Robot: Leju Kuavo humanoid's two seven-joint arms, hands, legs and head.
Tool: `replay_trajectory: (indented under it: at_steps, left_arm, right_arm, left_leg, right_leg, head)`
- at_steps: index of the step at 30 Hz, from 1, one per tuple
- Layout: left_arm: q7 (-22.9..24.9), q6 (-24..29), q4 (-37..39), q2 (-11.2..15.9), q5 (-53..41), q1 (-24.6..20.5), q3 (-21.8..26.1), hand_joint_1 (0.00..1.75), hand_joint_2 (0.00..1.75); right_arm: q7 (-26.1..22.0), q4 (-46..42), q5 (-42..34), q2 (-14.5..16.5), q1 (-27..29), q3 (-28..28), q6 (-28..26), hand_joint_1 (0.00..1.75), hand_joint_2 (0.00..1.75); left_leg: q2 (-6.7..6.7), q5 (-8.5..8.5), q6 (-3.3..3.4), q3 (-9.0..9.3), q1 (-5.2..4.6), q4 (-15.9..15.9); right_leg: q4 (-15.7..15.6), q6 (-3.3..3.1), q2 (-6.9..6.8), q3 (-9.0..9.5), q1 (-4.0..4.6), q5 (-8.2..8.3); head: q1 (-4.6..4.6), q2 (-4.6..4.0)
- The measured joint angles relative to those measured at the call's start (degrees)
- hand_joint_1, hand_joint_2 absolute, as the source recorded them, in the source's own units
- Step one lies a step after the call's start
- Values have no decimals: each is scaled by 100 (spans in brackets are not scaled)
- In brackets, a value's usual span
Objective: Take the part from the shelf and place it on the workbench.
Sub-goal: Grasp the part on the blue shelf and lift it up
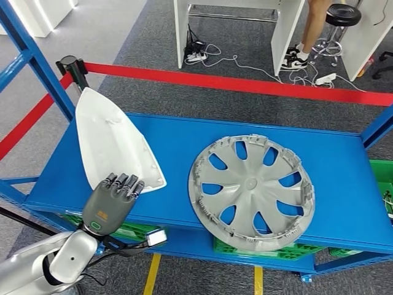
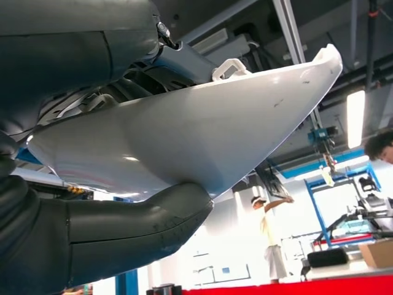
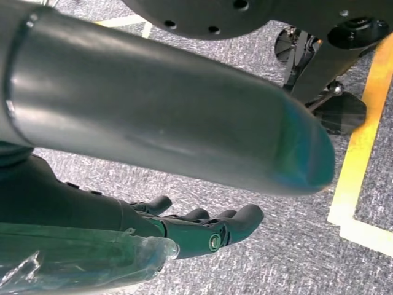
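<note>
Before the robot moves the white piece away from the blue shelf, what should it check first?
1. Left hand holds the white part, thumb under, fingers on top: ok.
2. Grip firm enough to carry: cannot tell.
3. Part apart from the grey wheel cover: ok.
4. Right hand holds nothing, hanging over the carpet: ok.
5. Red barrier tape beyond the blue shelf, out of the lift path: ok.
6. Workbench ready: cannot tell.

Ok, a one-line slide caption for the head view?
Left hand grips white cover above blue shelf, beside grey hubcap.
</note>
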Motion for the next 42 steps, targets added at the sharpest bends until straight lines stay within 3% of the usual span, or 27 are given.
replay_trajectory:
  at_steps: [2, 3, 4, 6, 8, 10, 12, 13, 15, 17, 18, 19, 21, 23, 24, 25, 27, 29, 32, 34, 40, 42]
  left_arm:
    - [2, -3, -35, 14, 0, -7, -26, 175, 175]
    - [2, -7, -46, 17, 1, -4, -46, 175, 175]
    - [2, -9, -52, 19, 0, -3, -67, 175, 175]
    - [2, -13, -61, 20, 0, -2, -90, 175, 175]
    - [2, -15, -79, 34, 1, -3, -93, 175, 175]
    - [2, -15, -100, 50, 1, 0, -93, 175, 175]
    - [2, -14, -108, 56, 1, 12, -96, 175, 175]
    - [2, -14, -109, 59, 1, 19, -98, 175, 175]
    - [2, -14, -111, 62, 1, 26, -102, 175, 175]
    - [2, -14, -115, 62, 1, 33, -109, 175, 175]
    - [2, -14, -115, 61, 1, 42, -116, 175, 175]
    - [2, -14, -114, 60, 1, 51, -125, 175, 175]
    - [2, -15, -114, 54, 1, 61, -134, 175, 175]
    - [2, -11, -115, 44, 0, 63, -132, 175, 175]
    - [2, -7, -115, 37, 0, 66, -130, 175, 175]
    - [2, -2, -115, 31, 0, 70, -128, 175, 175]
    - [2, 4, -115, 21, 1, 95, -128, 175, 175]
    - [2, 4, -115, 13, 0, 122, -130, 175, 175]
    - [2, 4, -114, -1, 0, 138, -132, 175, 175]
    - [2, 5, -113, -3, 1, 144, -133, 175, 175]
    - [2, 5, -113, -3, 1, 146, -133, 175, 175]
    - [2, 4, -113, -4, 1, 156, -134, 175, 175]
  right_arm:
    - [-16, 2, -10, 0, 3, 1, 0, 0, 0]
    - [-38, 3, -16, 0, 7, 1, 0, 0, 0]
    - [-66, 4, -24, -1, 11, 1, 0, 0, 0]
    - [-137, 4, -33, -3, 13, 0, -1, 0, 0]
    - [-191, 14, -38, 4, -2, 1, 7, 0, 0]
    - [-220, 26, -39, 13, -14, 1, 18, 0, 0]
    - [-235, 28, -39, 13, -7, 1, 21, 0, 0]
    - [-240, 28, -39, 13, -5, 1, 21, 0, 0]
    - [-249, 27, -39, 13, -8, 0, 20, 0, 0]
    - [-255, 28, -39, 13, -11, 0, 20, 0, 0]
    - [-257, 28, -39, 13, -10, 0, 20, 0, 0]
    - [-257, 28, -39, 13, -9, 0, 21, 0, 0]
    - [-257, 28, -39, 13, -8, 0, 21, 0, 0]
    - [-258, 28, -39, 13, -7, 0, 21, 0, 0]
    - [-260, 28, -39, 13, -7, 0, 21, 0, 0]
    - [-261, 28, -39, 13, -8, 0, 20, 0, 0]
    - [-265, 28, -39, 13, -4, 0, 19, 0, 0]
    - [-264, 28, -39, 13, 13, 0, 17, 0, 0]
    - [-263, 33, -37, 15, 26, 1, 20, 0, 0]
    - [-263, 37, -34, 15, 22, 1, 21, 0, 0]
    - [-263, 38, -34, 15, 20, 1, 21, 0, 0]
    - [-263, 39, -34, 15, 17, 1, 19, 0, 0]
  left_leg:
    - [12, 10, 2, -13, 13, -4]
    - [17, 14, -5, -17, 19, -3]
    - [21, 20, -18, -21, 32, 0]
    - [21, 24, -78, -30, 79, 25]
    - [13, 24, -173, -68, 98, 75]
    - [0, 60, -254, -110, 77, 115]
    - [-6, 105, -308, -141, 80, 126]
    - [-4, 50, -327, -177, 87, 167]
    - [0, -322, -349, -348, 92, 554]
    - [1, -815, -344, -584, 83, 1280]
    - [1, -936, -333, -648, 78, 1575]
    - [1, -937, -315, -639, 72, 1713]
    - [1, -668, -259, -355, 50, 1436]
    - [-1, -478, -196, 152, 16, 698]
    - [-2, -475, -179, 335, 0, 397]
    - [-4, -504, -171, 444, -17, 189]
    - [-1, -481, -150, 425, -27, 73]
    - [14, -374, -86, 342, -13, 39]
    - [27, -216, -18, 177, -11, 27]
    - [28, -166, -11, 115, -19, 30]
    - [29, -150, -11, 94, -22, 31]
    - [31, -77, -16, 0, -28, 35]
  right_leg:
    - [729, 44, -9, -288, -21, -347]
    - [961, 69, -12, -377, -36, -399]
    - [994, 98, -14, -376, -52, -339]
    - [406, 166, -22, -65, -95, 24]
    - [-235, 208, -6, 305, -107, 241]
    - [-378, 147, 19, 378, -98, 236]
    - [-352, 23, 22, 295, -102, 263]
    - [-343, -43, 19, 254, -99, 292]
    - [-347, -178, 11, 147, -93, 374]
    - [-346, -260, 3, 28, -65, 457]
    - [-346, -277, 0, -33, -48, 500]
    - [-345, -283, -1, -92, -33, 543]
    - [-344, -267, 0, -204, -12, 633]
    - [-340, -221, 4, -277, 5, 712]
    - [-341, -188, 4, -301, 11, 756]
    - [-348, -154, 3, -324, 13, 804]
    - [-386, -84, -1, -361, 5, 903]
    - [-288, -24, -10, -441, -3, 741]
    - [554, 30, -18, -663, -1, -11]
    - [944, 42, -19, -749, -1, -240]
    - [1041, 44, -18, -764, -1, -266]
    - [1124, 43, -18, -658, 2, -122]
  head:
    - [26, 0]
    - [27, -1]
    - [27, -1]
    - [28, -1]
    - [54, 0]
    - [72, 0]
    - [64, 0]
    - [56, 0]
    - [44, 0]
    - [38, 0]
    - [37, 0]
    - [38, 0]
    - [38, 0]
    - [40, 0]
    - [44, 0]
    - [44, 0]
    - [47, 0]
    - [60, 0]
    - [81, 0]
    - [80, 0]
    - [82, 0]
    - [82, 0]
